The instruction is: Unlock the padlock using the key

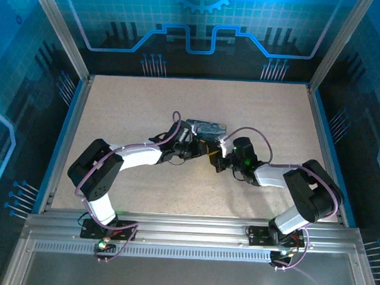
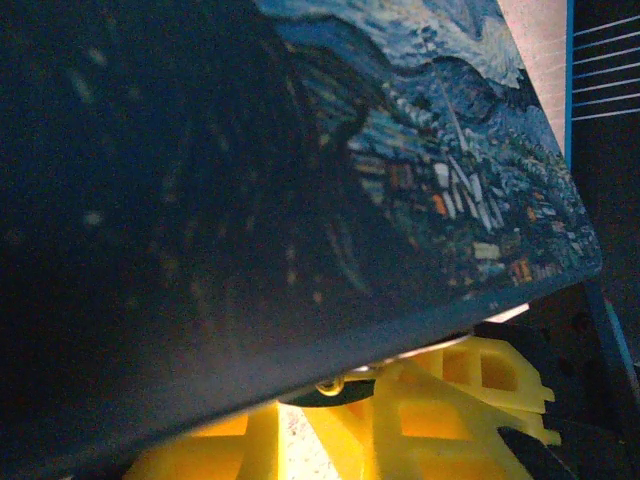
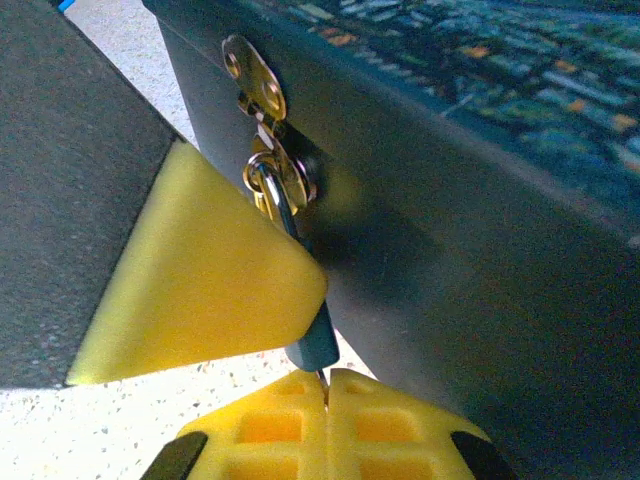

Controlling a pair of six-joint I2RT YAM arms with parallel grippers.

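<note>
1. Your right pincer is pinched tight on the key, just under the padlock hanging on the tin hasp, mid counter.
2. Left pincer: it is open just a little.
3. Padlock looks locked; turning remains.

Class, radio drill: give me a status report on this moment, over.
Right fingers shut on key, its tip at padlock base. Padlock looped through hasp on tin. Left fingers close by tin, open just a little.
</note>
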